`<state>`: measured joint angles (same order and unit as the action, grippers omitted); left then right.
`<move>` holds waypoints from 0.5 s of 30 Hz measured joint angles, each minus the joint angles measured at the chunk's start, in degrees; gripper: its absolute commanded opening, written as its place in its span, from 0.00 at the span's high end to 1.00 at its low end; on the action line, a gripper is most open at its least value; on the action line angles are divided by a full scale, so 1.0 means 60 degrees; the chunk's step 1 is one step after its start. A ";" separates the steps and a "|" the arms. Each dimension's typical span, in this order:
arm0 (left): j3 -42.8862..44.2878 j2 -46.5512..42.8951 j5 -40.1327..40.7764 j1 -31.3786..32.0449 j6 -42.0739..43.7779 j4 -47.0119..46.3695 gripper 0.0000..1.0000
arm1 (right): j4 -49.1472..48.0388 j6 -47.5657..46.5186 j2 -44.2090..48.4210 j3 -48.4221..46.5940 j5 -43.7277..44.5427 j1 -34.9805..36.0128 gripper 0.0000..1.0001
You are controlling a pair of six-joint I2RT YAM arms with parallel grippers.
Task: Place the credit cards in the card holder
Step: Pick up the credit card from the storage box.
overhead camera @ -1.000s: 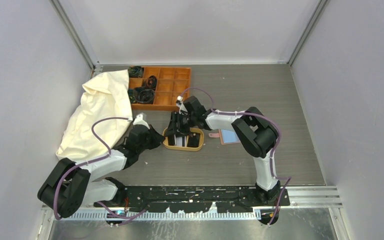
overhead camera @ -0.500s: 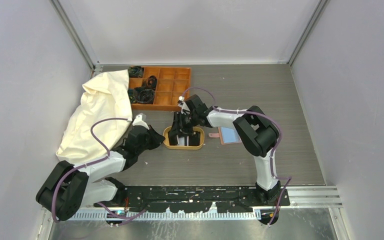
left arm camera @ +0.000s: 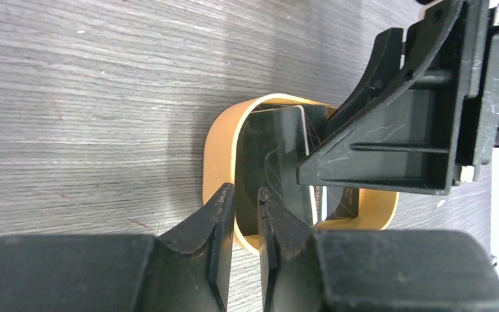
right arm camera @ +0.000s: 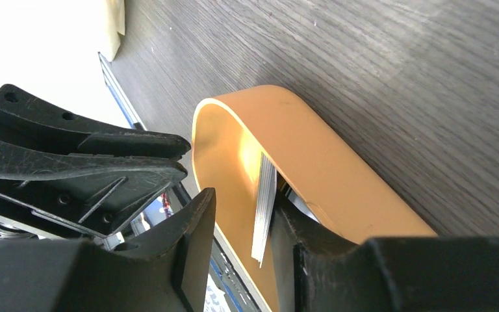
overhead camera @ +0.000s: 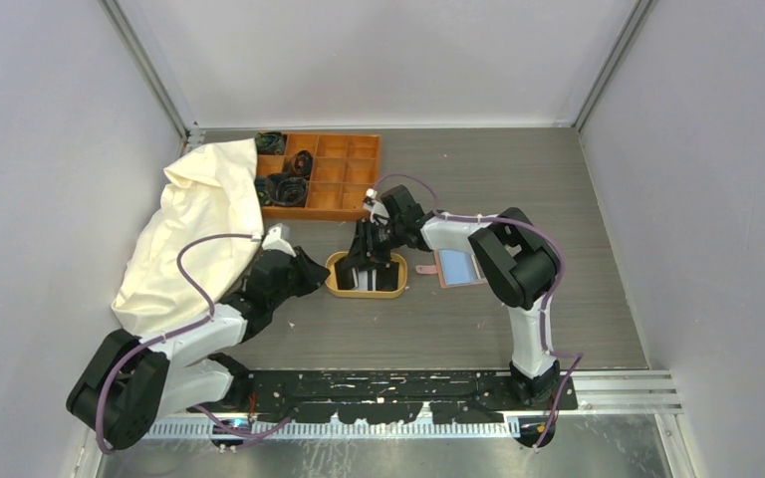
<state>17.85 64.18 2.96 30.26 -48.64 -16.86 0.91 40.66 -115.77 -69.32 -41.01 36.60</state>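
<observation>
The right arm has swung its wrist a little further along the table in the last second, and the right gripper (right arm camera: 242, 207) has shifted across the oval orange tray (overhead camera: 369, 294). That looks like lining up on the cards rather than lifting them. Nothing has left the tray yet, so the job is in its first step. The credit cards (right arm camera: 264, 205) stand on edge in a thin stack inside the tray, leaning on its wall. The right jaws sit either side of them, parted. One finger is pressed up to the stack and the other stands off with bare tray showing between, so there's no grip on them yet. The left gripper (left arm camera: 244, 198) has barely budged: its fingers are nearly together just outside the tray, by its left end, opening slightly beside the wall. The card holder (overhead camera: 456, 267) lies open and flat on the table just to the right of the tray, pale lining up, waiting with nothing in it that I can see.
</observation>
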 measured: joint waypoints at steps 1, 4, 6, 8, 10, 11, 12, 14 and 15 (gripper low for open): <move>0.0000 -0.0073 -0.0004 0.0000 0.0011 0.0007 0.79 | -0.0029 0.0011 0.0004 0.0015 -0.0036 -0.0044 0.60; -0.0004 -0.0280 -0.0007 0.0000 0.0087 0.0011 0.78 | -0.0124 0.0040 0.0015 0.0084 -0.0171 -0.0193 0.61; -0.0004 -0.0408 -0.0007 0.0000 0.0149 0.0022 0.77 | -0.0142 0.0044 0.0069 0.0149 -0.0189 -0.0270 0.63; -0.0007 -0.0517 -0.0007 0.0000 0.0189 0.0058 0.77 | -0.0142 0.0044 0.0109 0.0186 -0.0178 -0.0353 0.65; -0.0025 -0.0623 -0.0007 0.0000 0.0208 0.0091 0.76 | -0.0146 0.0044 0.0113 0.0197 -0.0182 -0.0430 0.68; -0.0033 -0.0670 -0.0007 0.0000 0.0215 0.0113 0.76 | -0.0142 0.0044 0.0113 0.0200 -0.0186 -0.0452 0.70; -0.0040 -0.0721 -0.0007 0.0000 0.0222 0.0146 0.76 | -0.0146 0.0040 0.0113 0.0208 -0.0182 -0.0477 0.73; -0.0066 -0.0787 -0.0007 0.0000 0.0229 0.0168 0.76 | -0.0142 0.0040 0.0113 0.0240 -0.0175 -0.0521 0.79; -0.0069 -0.0831 -0.0007 0.0000 0.0233 0.0200 0.76 | -0.0142 0.0036 0.0113 0.0259 -0.0175 -0.0546 0.82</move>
<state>17.43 59.20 2.92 30.26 -47.24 -15.66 0.05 40.88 -115.09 -67.77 -42.06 33.32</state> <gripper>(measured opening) 0.239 0.253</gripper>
